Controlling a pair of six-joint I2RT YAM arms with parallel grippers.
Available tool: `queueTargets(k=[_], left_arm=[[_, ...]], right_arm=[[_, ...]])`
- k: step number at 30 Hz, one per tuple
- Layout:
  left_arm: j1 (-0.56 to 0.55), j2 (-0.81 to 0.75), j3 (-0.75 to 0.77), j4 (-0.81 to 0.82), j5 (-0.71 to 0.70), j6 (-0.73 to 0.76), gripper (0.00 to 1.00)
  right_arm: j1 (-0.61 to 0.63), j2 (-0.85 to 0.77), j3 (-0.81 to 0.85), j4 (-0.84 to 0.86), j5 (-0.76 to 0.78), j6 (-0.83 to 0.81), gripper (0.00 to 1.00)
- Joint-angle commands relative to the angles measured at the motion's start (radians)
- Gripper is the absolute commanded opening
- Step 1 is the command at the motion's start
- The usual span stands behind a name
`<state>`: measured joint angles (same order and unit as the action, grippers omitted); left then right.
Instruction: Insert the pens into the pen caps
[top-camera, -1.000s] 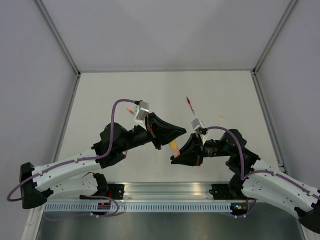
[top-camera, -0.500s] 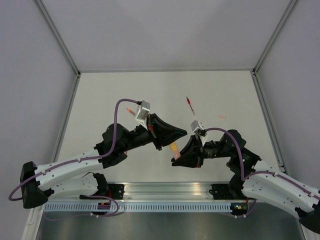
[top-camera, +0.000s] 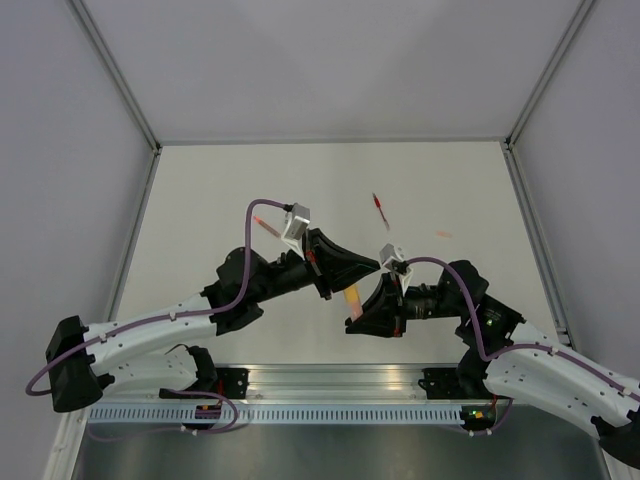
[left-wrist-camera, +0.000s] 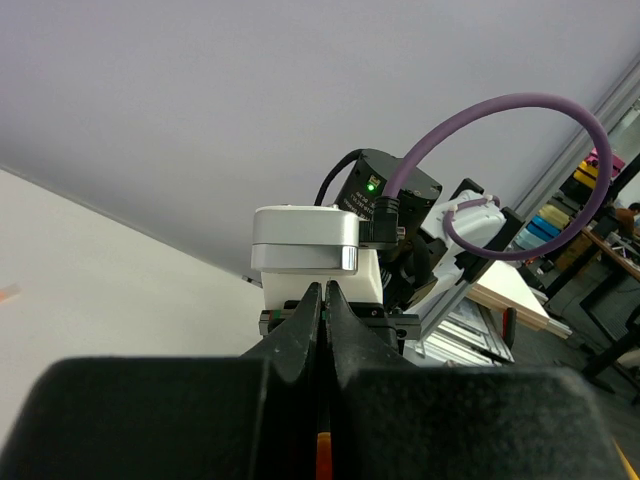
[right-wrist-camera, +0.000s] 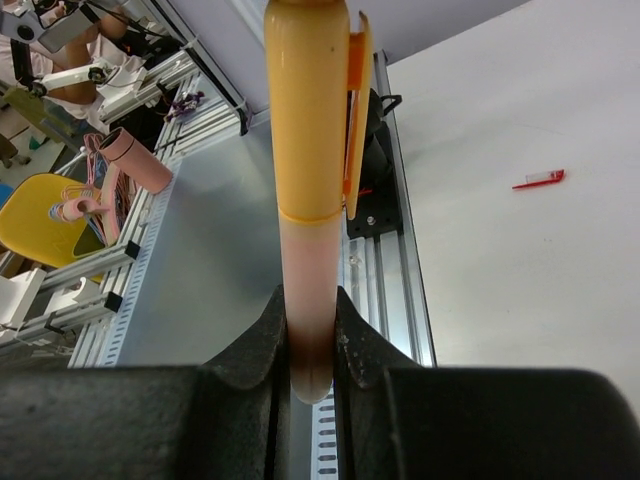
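Closing in on the orange pen (right-wrist-camera: 308, 270)
Left gripper (top-camera: 374, 266), fingers pressed together, has pushed rightward to the pen pinched by the right gripper (right-wrist-camera: 308, 335). Its cap (right-wrist-camera: 305, 100) looks seated, while the red pen (top-camera: 378, 207) lies well apart on the table (top-camera: 200, 190).

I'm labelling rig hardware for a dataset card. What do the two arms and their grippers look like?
The left arm and right arm have white links with black joints. A purple cable loops along each to a silver-white camera box at the wrist. The left gripper and right gripper are black wedges with two tapering fingers.
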<state>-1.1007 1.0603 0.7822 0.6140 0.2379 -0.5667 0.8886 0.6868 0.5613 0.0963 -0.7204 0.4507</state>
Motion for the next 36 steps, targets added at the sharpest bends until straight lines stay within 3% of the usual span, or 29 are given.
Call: queueTargets(k=[1, 11, 36], left_arm=[[-0.019, 0.049, -0.052, -0.096, 0.087, -0.013, 0.02], [-0.018, 0.053, -0.113, -0.050, 0.093, -0.012, 0.02], [-0.019, 0.079, -0.219, 0.064, 0.136, -0.039, 0.02]], right_arm=[[-0.004, -0.021, 0.046, 0.126, 0.122, -0.023, 0.00], [-0.004, -0.030, 0.112, 0.039, 0.237, -0.052, 0.00], [-0.004, 0.082, 0.316, -0.026, 0.285, -0.067, 0.00]])
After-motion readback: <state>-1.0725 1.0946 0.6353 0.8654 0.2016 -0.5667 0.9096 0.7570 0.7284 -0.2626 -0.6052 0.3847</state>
